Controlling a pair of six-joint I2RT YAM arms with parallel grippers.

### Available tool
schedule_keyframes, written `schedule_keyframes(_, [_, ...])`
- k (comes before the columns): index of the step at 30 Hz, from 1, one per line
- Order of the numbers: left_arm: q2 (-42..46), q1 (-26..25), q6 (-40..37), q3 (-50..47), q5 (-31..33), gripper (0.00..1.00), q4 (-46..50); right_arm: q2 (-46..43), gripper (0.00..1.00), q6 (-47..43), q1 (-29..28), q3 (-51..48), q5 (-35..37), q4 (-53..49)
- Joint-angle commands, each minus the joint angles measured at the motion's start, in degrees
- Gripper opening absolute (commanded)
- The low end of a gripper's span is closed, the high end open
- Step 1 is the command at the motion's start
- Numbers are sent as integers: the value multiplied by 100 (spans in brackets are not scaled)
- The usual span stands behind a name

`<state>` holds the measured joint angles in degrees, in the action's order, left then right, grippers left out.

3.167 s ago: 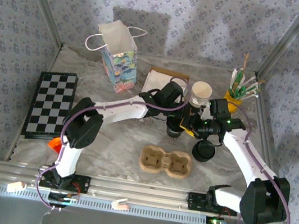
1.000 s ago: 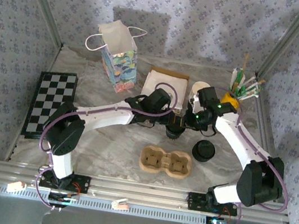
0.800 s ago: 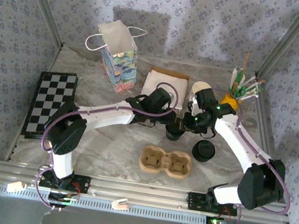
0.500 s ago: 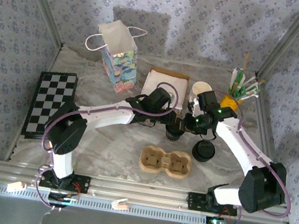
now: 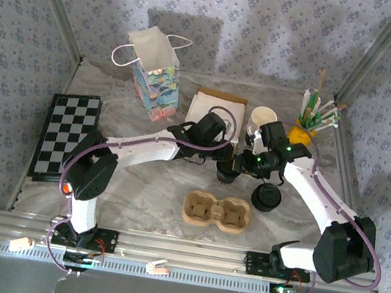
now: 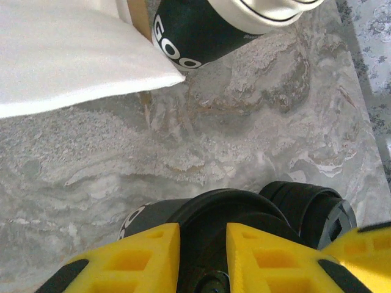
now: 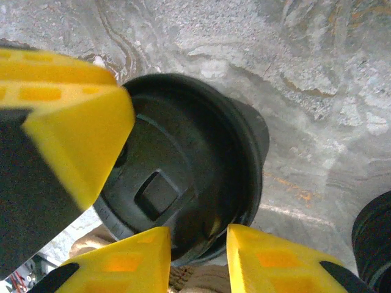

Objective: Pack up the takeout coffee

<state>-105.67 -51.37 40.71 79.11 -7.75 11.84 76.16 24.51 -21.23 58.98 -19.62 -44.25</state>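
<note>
The takeout coffee point(image 5: 227, 171), a dark cup with a black lid, stands on the marble just behind the pulp tray point(image 5: 218, 211). My left gripper point(image 5: 225, 158) is over it. In the left wrist view its jaws point(image 6: 203, 256) are nearly together above the lid point(image 6: 244, 210), with nothing clamped. My right gripper point(image 5: 246, 166) comes in from the right. Its yellow fingers point(image 7: 198, 256) stand close together over the lid's near rim point(image 7: 183, 159). A left finger point(image 7: 79, 134) covers the lid's left edge.
A spare black lid piece point(image 5: 266, 197) lies right of the cup. A stack of cream-rimmed cups point(image 5: 262, 118) and white napkins point(image 5: 213, 108) sit behind. A paper bag point(image 5: 156, 73), a checkerboard point(image 5: 67, 137) and a yellow stick holder point(image 5: 311, 124) stand farther off.
The right gripper has turned a little over the cup's lid. The left gripper has shifted a little, and the cup has stayed where it was.
</note>
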Motion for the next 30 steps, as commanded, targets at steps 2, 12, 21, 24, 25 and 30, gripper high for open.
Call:
schedule_keyframes(2, [-184, 38, -211, 276, 46, 27, 332, -153, 35, 89, 55, 257, -227, -434])
schedule_keyframes(12, [-69, 40, -316, 412, 110, 33, 445, -313, 41, 46, 211, 293, -302, -605])
schedule_keyframes(21, [-53, 31, -362, 417, -141, 34, 224, -249, 43, -71, 245, 193, -367, -445])
schedule_keyframes(24, [-34, 21, -406, 439, -274, 34, 166, -244, 43, -75, 275, 217, -394, -483])
schedule_keyframes(25, [-12, 15, -415, 434, -287, 34, 161, -263, 43, -84, 276, 233, -385, -497])
schedule_keyframes(30, [120, 30, -456, 446, -184, 34, 235, -336, 47, -116, 286, 372, -163, -528])
